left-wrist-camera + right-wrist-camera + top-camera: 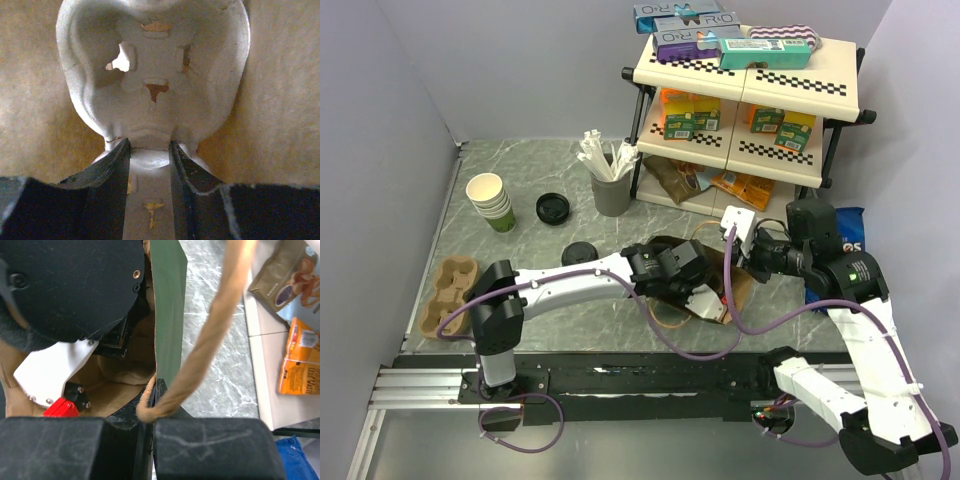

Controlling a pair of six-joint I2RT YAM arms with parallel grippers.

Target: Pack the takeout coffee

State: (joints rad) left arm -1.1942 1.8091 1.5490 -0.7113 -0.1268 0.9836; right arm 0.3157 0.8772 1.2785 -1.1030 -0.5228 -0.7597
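**Top view.** A paper bag lies open on the marbled counter. The left arm reaches into its mouth and the right arm is at its rim. I take the takeout coffee to be the black-lidded round just beside the left forearm. It stands on the counter, outside the bag, so the packing proper is not yet done. A second black lid sits near a stack of cream cups. From above I cannot tell what is under either lid. A spare cup tray of brown pulp lies at the left edge.

**Left wrist.** The left hand is narrow, its fingers clamped on a ridge of a cup tray. The tray is pale grey, fibrous moulded pulp with rounded wells and torn slots, and rough brown bag walls surround it. Seating this tray looks like the step in hand. Letting go, fetching the coffee and lowering it in are left.

**Right wrist.** The right hand is pinched fully closed on the bag's rim beside a twisted paper-cord handle. The bag wall is matte, green on one face and plain brown inside.
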